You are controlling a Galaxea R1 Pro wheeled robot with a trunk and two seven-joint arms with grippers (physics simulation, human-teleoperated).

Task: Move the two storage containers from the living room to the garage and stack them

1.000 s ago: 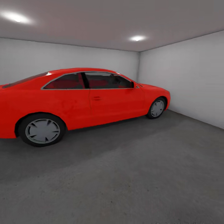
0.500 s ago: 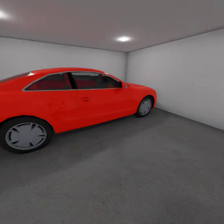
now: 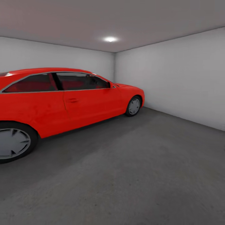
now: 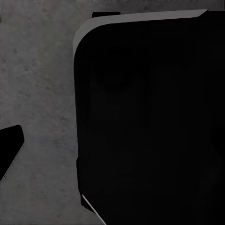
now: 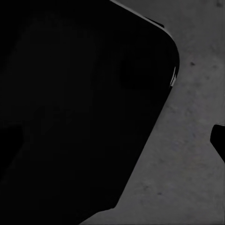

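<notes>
I am in the garage. Its dark grey speckled concrete floor (image 3: 150, 168) spreads across the lower head view. The two storage containers and the living room are out of view. In the left wrist view a dark fingertip (image 4: 8, 149) juts over the concrete floor (image 4: 42, 84) beside a large black part of the robot (image 4: 150, 122). The right wrist view has another dark fingertip (image 5: 218, 139) at the edge, over the floor (image 5: 187, 164), beside a black mass (image 5: 70, 103). Nothing is seen held, and neither gripper's state can be read.
A red coupe car (image 3: 62, 100) stands at the left, its nose toward the far corner. A plain white wall (image 3: 175, 75) runs along the right and a ceiling light (image 3: 110, 39) glows above. Open concrete lies between the car and the right wall.
The whole head view has swung to the right, so the car slides toward the left edge and more of the right wall shows. This is camera motion, not the car moving.
</notes>
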